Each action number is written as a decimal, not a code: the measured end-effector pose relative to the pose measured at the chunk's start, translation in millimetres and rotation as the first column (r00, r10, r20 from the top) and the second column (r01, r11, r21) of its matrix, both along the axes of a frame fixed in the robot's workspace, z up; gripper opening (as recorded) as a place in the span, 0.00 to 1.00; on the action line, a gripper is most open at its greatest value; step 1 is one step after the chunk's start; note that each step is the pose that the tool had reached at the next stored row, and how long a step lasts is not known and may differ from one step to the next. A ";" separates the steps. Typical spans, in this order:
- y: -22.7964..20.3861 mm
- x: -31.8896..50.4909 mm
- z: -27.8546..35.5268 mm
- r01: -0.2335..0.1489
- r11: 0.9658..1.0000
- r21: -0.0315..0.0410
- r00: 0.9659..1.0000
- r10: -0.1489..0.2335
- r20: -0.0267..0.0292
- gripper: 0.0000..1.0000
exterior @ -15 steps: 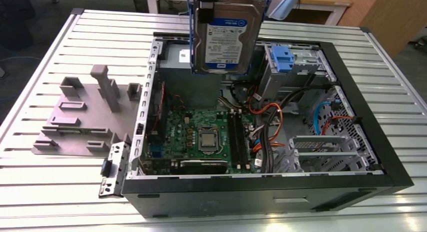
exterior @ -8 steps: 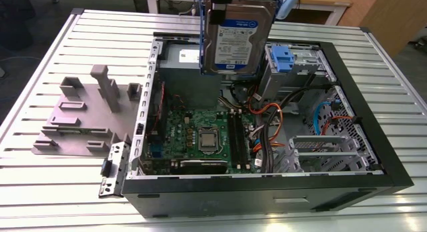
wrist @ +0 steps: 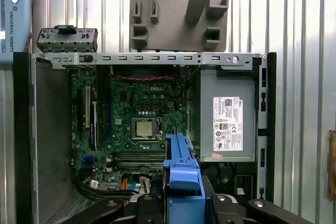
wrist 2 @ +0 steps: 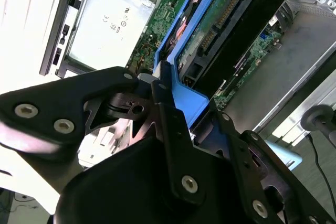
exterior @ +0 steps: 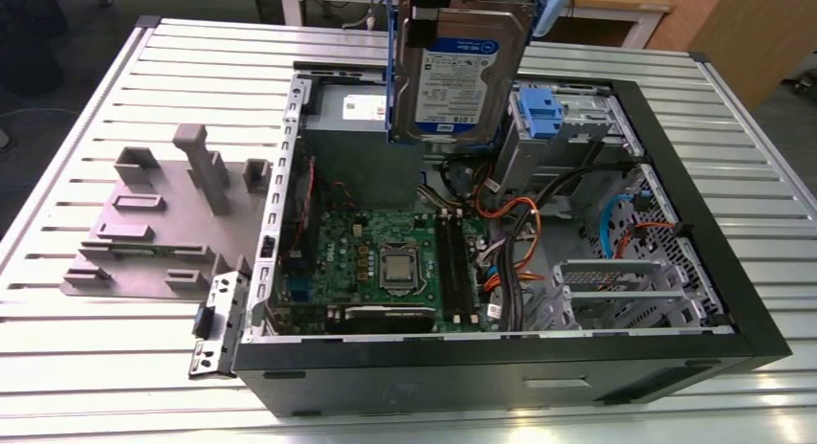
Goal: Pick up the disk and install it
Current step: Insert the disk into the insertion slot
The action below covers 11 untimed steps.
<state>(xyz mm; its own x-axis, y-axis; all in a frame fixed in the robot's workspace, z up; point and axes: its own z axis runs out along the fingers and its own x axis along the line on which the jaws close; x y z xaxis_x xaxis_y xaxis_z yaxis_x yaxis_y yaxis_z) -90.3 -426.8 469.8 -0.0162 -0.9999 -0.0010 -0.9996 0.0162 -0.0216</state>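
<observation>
Nearest you, in the first wrist view, the black jointed metal gripper has its fingers closed on the blue plastic rail of the disk, a flat rectangular silver hard drive with a white-and-blue label. Beyond the rail you look down on the green motherboard and the grey metal power-supply box with a white sticker.

In the second wrist view the disk's underside, with its green circuit board, runs away from the fingers.

In the exterior view the disk hangs upright, label toward the camera, held clear above the open black tower computer case. There it appears in front of the power-supply box and just beside the upright silver drive cage with a blue plastic latch. You cannot tell whether it touches either.

The case lies on its side on the slatted aluminium table. On the exterior view's left, a grey moulded plastic fixture with upright posts rests beside the case.
</observation>
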 end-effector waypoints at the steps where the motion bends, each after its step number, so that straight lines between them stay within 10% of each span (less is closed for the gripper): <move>1: 0.0 0.0 0.0 0.000 1.000 0.000 1.000 0.000 0.000 0.36; 11: -3.6 0.1 0.0 0.000 1.000 0.000 1.000 0.000 0.000 0.36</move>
<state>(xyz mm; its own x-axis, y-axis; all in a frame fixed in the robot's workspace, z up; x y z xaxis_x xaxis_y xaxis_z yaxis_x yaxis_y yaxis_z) -90.2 -430.4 469.8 -0.0161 -0.9999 -0.0010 -0.9996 0.0162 -0.0216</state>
